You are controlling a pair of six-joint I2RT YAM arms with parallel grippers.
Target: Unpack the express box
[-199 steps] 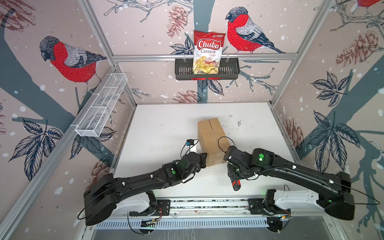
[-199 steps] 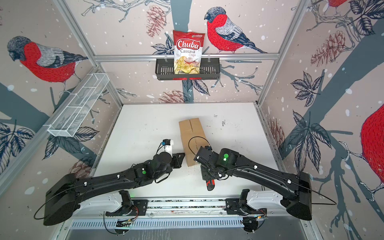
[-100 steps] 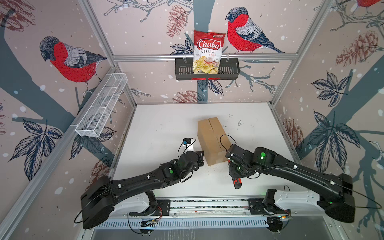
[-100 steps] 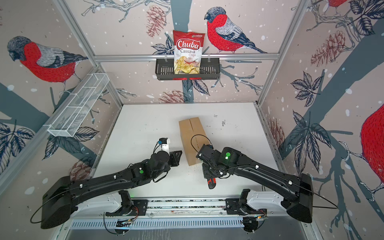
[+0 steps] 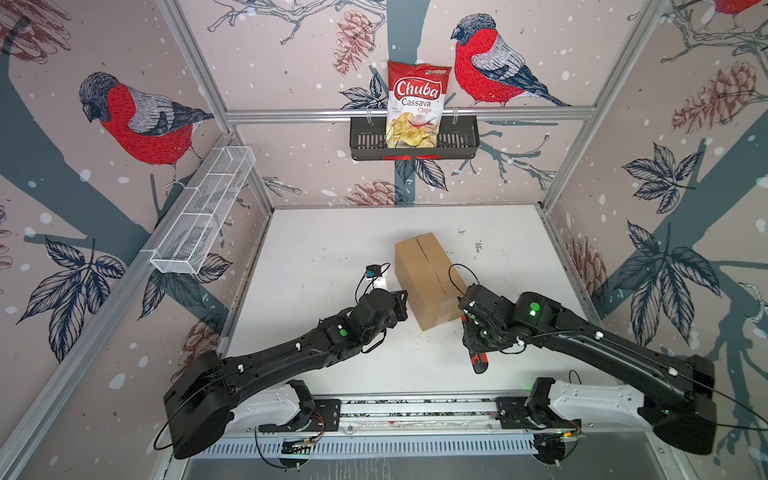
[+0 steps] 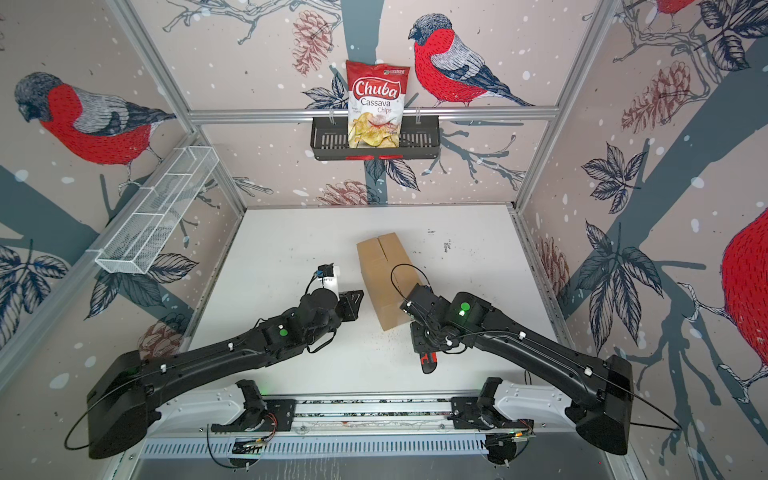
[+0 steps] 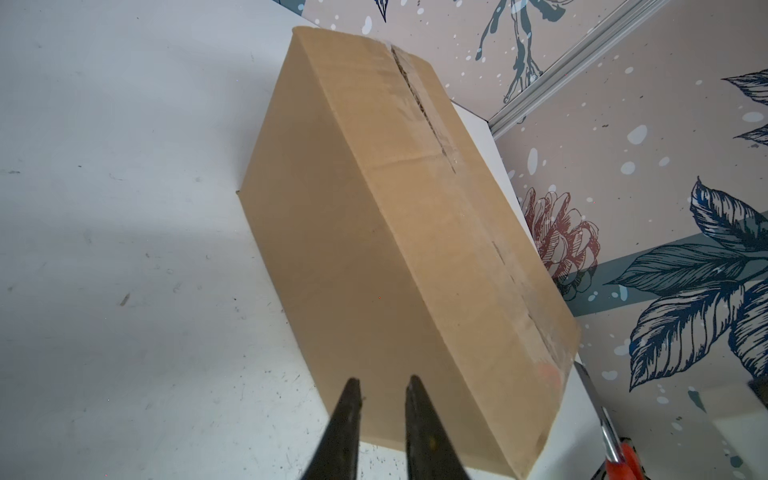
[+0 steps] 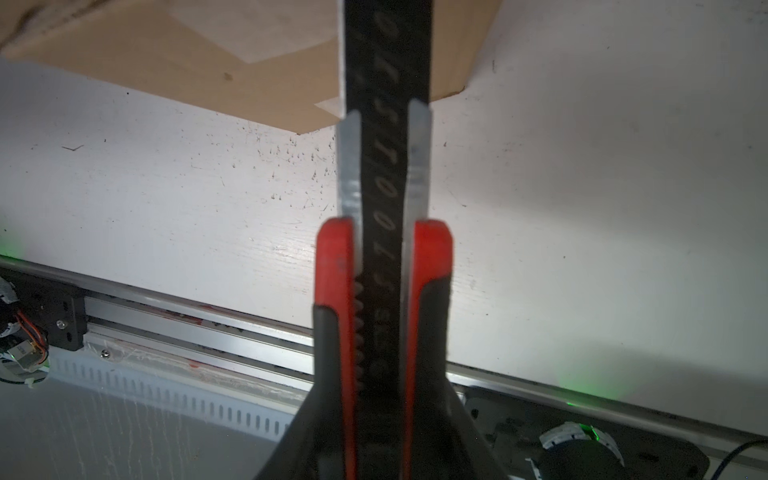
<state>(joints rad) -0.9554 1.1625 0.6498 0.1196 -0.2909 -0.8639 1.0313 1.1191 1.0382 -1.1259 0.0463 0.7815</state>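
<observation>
The express box (image 5: 424,278) (image 6: 384,274) is a brown carton lying shut in the middle of the white table, with a taped seam along its top (image 7: 419,95). My left gripper (image 5: 400,302) (image 6: 352,304) (image 7: 382,380) hovers at the box's near left side. Its jaws stand a narrow gap apart with nothing between them. My right gripper (image 5: 473,334) (image 6: 424,338) (image 8: 382,395) sits at the box's near right corner, shut on a red and black utility knife (image 5: 479,362) (image 6: 428,362) (image 8: 382,249). The knife's blade points toward the box's near end (image 8: 208,54).
A black wall basket (image 5: 365,143) on the back wall holds a Chuba chips bag (image 5: 417,104). A white mesh shelf (image 5: 203,216) hangs on the left wall. The aluminium rail (image 5: 415,409) with both arm bases runs along the table's front edge.
My left gripper has slid a little toward the back along the box's left side and its jaws have parted slightly. The right arm with the knife has edged slightly right.
</observation>
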